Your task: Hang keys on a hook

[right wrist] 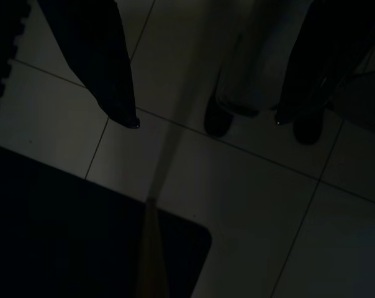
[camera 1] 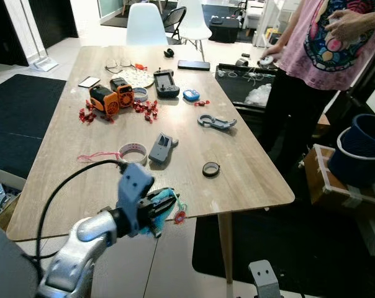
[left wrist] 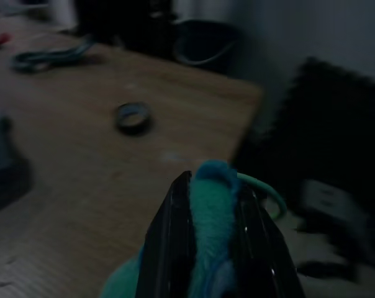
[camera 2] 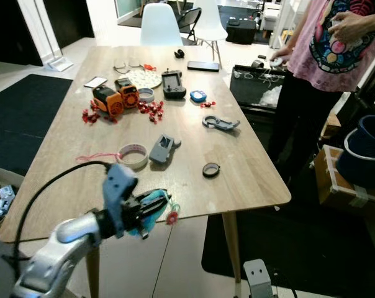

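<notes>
My left gripper (camera 1: 161, 210) hovers at the front edge of the wooden table (camera 1: 249, 186), shut on a teal fluffy keychain (camera 1: 166, 200). A green ring and a small red tag (camera 1: 179, 216) dangle from it, just off the edge. In the left wrist view the teal fluff (left wrist: 211, 211) is squeezed between the two black fingers (left wrist: 170, 236), with the green loop curling out to one side. My right gripper (right wrist: 205, 121) hangs idle over the tiled floor, its fingers wide apart with nothing between them.
On the table lie a tape roll (camera 1: 133, 152), a grey device (camera 1: 161, 149), a black ring (camera 1: 210, 168), a grey clip (camera 1: 216, 121) and orange gadgets (camera 1: 110, 96). A person (camera 1: 324, 43) stands at the table's right side. A blue bucket (camera 1: 364, 146) sits on boxes.
</notes>
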{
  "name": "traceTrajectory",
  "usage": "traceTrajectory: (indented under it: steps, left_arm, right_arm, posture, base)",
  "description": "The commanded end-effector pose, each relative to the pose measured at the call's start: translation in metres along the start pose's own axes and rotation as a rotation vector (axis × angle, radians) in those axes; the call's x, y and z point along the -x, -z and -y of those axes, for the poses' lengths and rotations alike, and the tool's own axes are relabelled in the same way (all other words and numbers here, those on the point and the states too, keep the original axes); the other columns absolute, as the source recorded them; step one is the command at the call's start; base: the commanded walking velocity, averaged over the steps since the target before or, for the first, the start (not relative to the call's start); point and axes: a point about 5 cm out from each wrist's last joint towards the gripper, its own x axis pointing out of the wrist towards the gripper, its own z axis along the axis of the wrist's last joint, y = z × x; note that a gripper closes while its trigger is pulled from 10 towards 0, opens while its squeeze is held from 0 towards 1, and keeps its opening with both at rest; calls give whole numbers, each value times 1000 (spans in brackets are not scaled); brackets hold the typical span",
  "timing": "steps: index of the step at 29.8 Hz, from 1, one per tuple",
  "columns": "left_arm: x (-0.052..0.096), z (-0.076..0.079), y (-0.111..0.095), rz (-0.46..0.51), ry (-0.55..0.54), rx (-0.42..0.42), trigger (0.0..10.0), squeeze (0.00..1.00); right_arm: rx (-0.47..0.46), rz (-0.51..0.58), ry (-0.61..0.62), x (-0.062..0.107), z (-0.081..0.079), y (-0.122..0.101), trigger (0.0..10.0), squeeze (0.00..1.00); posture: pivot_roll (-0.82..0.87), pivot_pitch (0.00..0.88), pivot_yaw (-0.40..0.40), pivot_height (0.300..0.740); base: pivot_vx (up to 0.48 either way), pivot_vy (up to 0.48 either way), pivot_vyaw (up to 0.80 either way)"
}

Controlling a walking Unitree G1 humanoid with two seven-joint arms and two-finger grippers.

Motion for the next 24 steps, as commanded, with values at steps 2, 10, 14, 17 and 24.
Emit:
traceTrajectory:
  steps: [2, 10, 14, 17, 24]
  left_arm:
    - [20, 10, 20, -137, 150, -54, 0, 0]
    - [61, 29, 84, -430, 260, -50, 0, 0]
    - [73, 35, 107, -469, 217, 19, 0, 0]
    - [84, 37, 134, -480, 69, 44, 0, 0]
    - [108, 39, 174, -516, -248, 101, 0, 0]
  right_arm:
    - [-7, -8, 11, 1, 3, 1, 10000, 0]
    - [-10, -7, 19, 1, 4, 1, 10000, 0]
    - [-9, -9, 19, 1, 5, 2, 10000, 0]
    - [-6, -10, 17, 1, 5, 2, 10000, 0]
    - [-4, -12, 18, 1, 6, 2, 10000, 0]
  posture:
    - [80, 53, -25, 740]
    - [75, 50, -25, 740]
    - [73, 47, -30, 740]
    - [71, 44, -32, 740]
    - [67, 38, -33, 740]
  base:
    - [0, 0, 0]
    - [0, 0, 0]
    - [0, 0, 0]
    - [0, 0, 0]
    - [0, 0, 0]
